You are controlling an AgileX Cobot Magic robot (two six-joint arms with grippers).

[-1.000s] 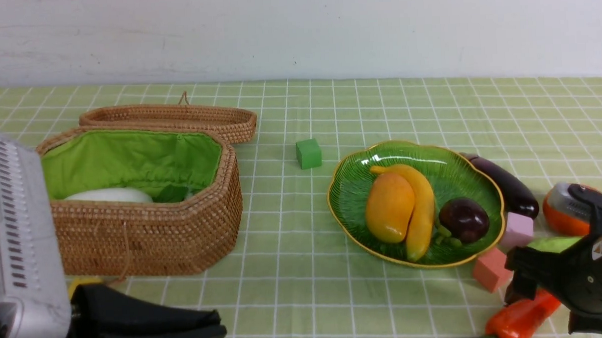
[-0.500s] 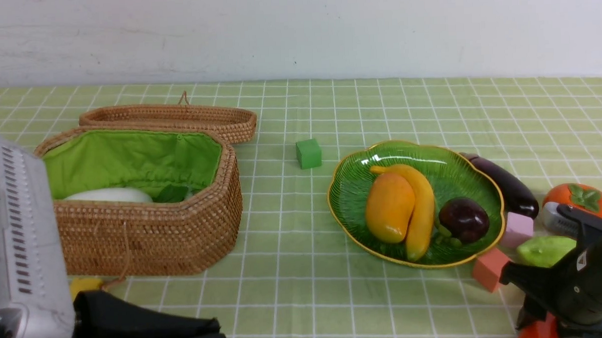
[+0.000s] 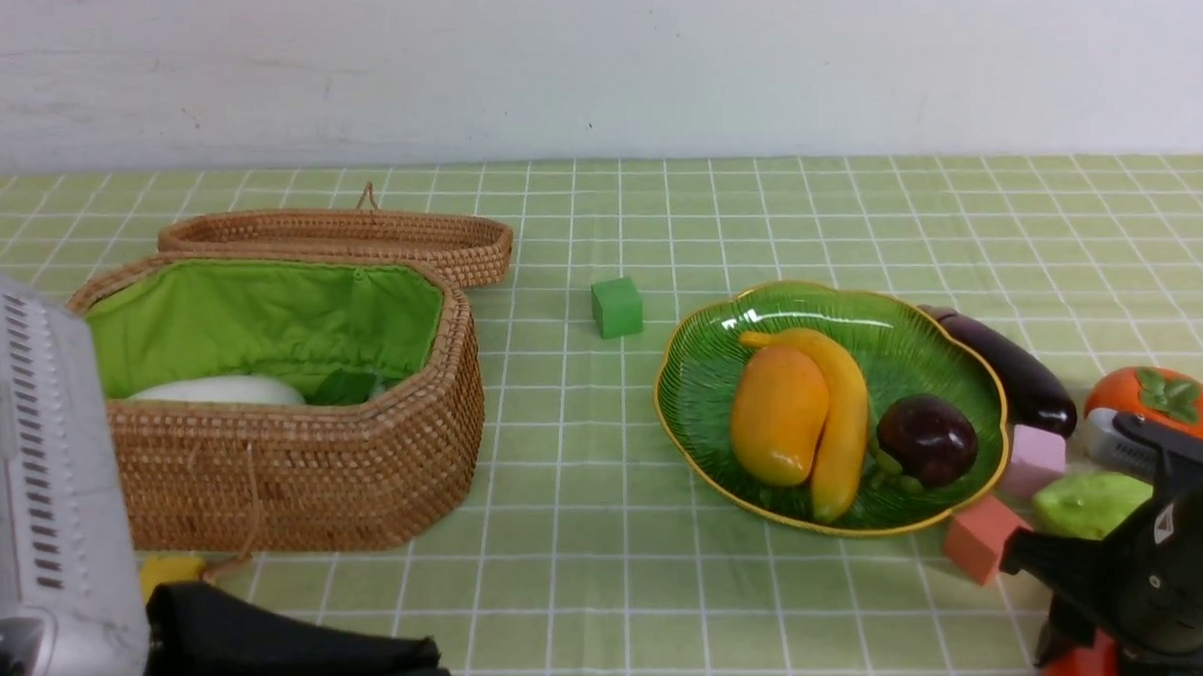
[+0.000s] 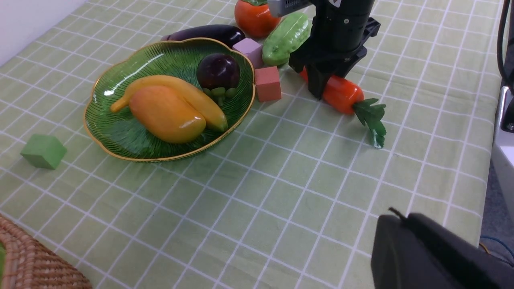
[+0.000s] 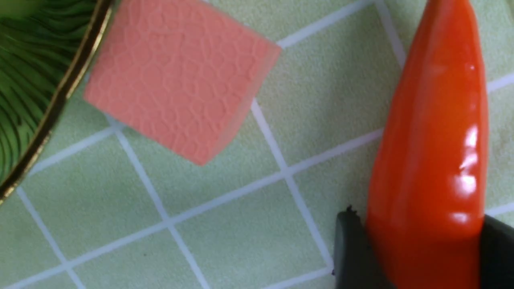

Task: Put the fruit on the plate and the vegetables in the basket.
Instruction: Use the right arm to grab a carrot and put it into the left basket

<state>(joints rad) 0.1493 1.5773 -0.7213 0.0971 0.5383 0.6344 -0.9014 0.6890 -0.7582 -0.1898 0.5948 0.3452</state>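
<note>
Green checked tablecloth (image 3: 586, 479), white wall behind. Far left: basket (image 3: 296, 469) stands open, lid (image 3: 338, 237) flat behind it, radish (image 3: 213, 392) already inside. Left gripper (image 3: 433, 669) idles raised in front of the basket, fingers closed on nothing. A green cube (image 3: 616, 307) sits mid-table and can be ignored. The plate (image 3: 703, 374) holds mango (image 3: 779, 412), banana (image 3: 844, 410) and mangosteen (image 3: 927, 439). Eggplant (image 3: 1013, 369) lies against its far rim, with a lilac cube (image 3: 1034, 458) and a salmon cube (image 3: 979, 540) just beside its right edge. Cucumber (image 3: 1088, 501) and persimmon (image 3: 1154, 404) are further right, both on the cloth. Carrot (image 4: 341, 94) lies on the cloth at front right, with the right gripper (image 4: 321, 84) down over it and its fingers (image 5: 353, 249) pressed to both sides of the thick part. It looks like hollow glossy plastic: light, stiff, slick, and tapered, so a pinch could squirt it toward the tip. Hold at the wide section, not the leafy stem. The salmon cube is near the tip and the cucumber close behind. The route to the basket crosses the loaded plate, then the tall wicker wall, so lift high first.
</note>
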